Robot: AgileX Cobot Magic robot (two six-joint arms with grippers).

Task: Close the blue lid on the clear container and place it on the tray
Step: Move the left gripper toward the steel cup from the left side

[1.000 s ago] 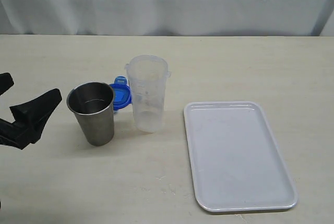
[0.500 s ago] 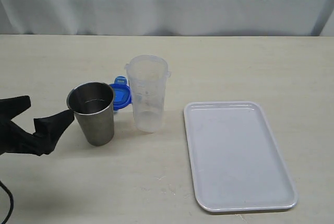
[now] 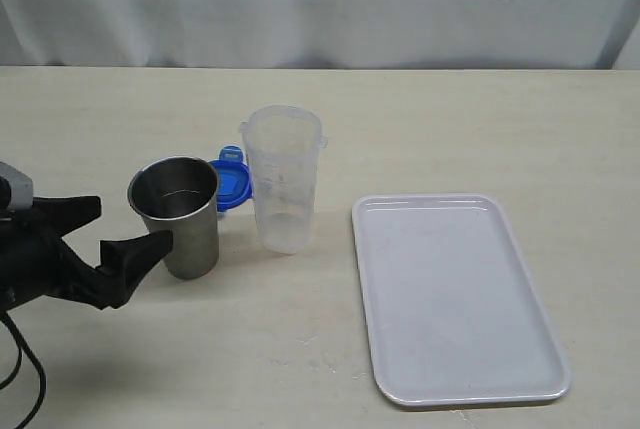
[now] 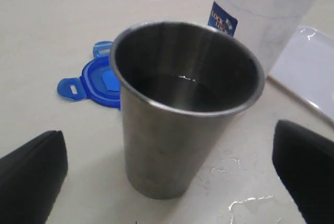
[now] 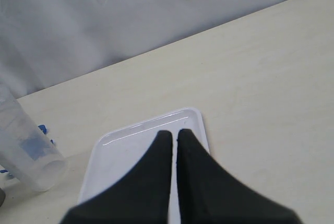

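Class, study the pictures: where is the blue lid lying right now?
In the exterior view the blue lid lies flat on the table, left of centre, just behind the gap between the steel cup and the clear container.

A pale cream table (image 3: 470,119) with a faint grain carries 4 things. A grey steel cup (image 3: 178,217) stands upright left of centre, mouth open. Behind it, a blue lid (image 3: 232,184) lies flat on the table, partly hidden by the cup in the exterior view. Just right of the lid a clear container (image 3: 283,179) stands upright and uncovered, taller than the cup; whether lid and container touch cannot be told. A flat pale tray (image 3: 455,299) lies further right, apart from the container and nearer the front. Small whitish scuff marks (image 3: 318,351) dot the table ahead of the container.
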